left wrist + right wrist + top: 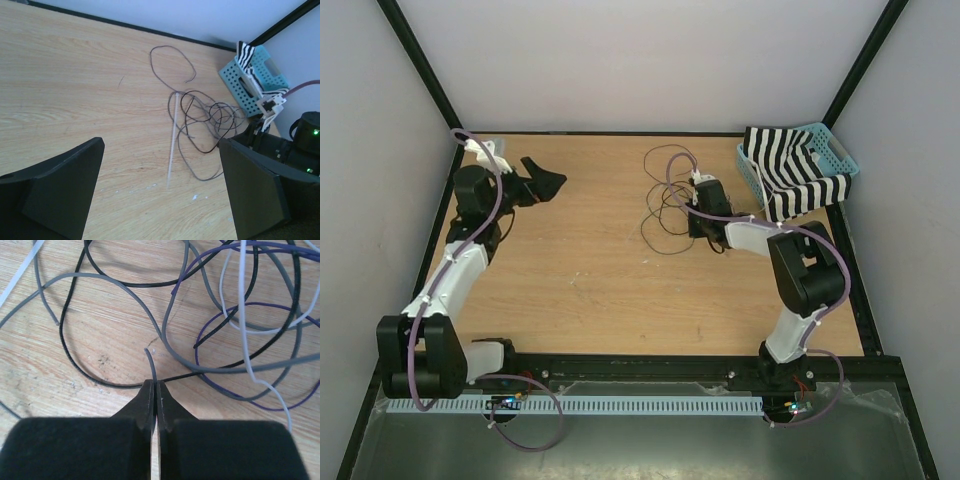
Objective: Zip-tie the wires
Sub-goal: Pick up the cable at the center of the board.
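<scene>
Item: wires [225,371], one grey end pinched in right claw [156,385]; gathering step, by the look. Also: left claw [545,180] spread wide; zip tie [172,145] loose on tabletop [580,280], likely fetched next.

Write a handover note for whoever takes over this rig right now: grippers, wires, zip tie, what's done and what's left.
Left gripper: open, empty, raised over the far left of the table.
Right gripper: shut, apparently pinching one grey strand of the wires.
Wires: a loose tangle on the table's right side, not bundled.
Zip tie: flat on the table at the tangle's left edge, unlooped, not held.
Done: one strand pinched.
Left: gather the strands, wrap the tie around them and close it.
</scene>
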Tool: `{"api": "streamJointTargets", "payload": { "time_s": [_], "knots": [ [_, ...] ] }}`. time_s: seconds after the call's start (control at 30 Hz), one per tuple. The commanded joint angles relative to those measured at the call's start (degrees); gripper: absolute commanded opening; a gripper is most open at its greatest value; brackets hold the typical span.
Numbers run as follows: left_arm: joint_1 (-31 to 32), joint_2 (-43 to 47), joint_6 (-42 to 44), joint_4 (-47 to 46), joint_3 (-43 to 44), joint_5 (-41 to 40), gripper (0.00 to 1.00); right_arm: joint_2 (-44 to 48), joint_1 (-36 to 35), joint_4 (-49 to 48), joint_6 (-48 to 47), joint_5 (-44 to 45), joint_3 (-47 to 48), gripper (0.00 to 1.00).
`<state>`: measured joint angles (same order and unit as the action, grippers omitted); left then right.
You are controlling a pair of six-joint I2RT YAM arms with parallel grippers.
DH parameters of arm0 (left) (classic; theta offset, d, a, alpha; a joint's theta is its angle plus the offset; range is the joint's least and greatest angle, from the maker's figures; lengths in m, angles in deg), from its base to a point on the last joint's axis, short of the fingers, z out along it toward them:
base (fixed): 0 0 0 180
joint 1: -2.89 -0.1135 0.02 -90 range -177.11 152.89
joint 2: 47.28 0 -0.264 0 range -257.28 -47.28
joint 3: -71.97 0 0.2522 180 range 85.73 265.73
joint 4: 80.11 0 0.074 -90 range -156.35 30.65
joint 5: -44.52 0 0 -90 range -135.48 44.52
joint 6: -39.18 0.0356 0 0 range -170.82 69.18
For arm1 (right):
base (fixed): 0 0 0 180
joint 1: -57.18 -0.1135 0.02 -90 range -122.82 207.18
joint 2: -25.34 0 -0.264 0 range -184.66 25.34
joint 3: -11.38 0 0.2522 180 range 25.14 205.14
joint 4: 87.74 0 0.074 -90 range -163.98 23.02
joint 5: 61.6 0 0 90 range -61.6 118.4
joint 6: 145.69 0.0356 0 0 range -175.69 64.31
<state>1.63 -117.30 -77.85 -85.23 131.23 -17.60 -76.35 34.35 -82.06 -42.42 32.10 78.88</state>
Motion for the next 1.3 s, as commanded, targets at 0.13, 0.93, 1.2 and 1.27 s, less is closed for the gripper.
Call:
{"api": "streamJointTargets", "payload": {
  "time_s": [0.13, 0.93, 1.2, 1.27],
  "knots": [
    [-4.7, -1.7, -18.5, -6.5, 5.1, 8.2, 0.99, 12.0, 0.2, 7.4, -2.9, -1.6, 3.1, 0.00],
    [3.4, 2.3, -10.1, -8.4, 6.4, 17.7, 0.99, 11.3, -0.4, 6.7, 2.9, -20.0, 64.7, 0.00],
    [7.9, 3.9, -10.8, -8.5, -0.8, 9.0, 0.99, 5.1, -0.4, 6.4, 7.9, -25.4, 78.7, 0.00],
    [8.5, 4.2, -11.1, -8.5, -2.3, 8.2, 0.99, 4.8, -0.4, 5.2, 8.5, -26.5, 79.5, 0.00]
  ]
}}
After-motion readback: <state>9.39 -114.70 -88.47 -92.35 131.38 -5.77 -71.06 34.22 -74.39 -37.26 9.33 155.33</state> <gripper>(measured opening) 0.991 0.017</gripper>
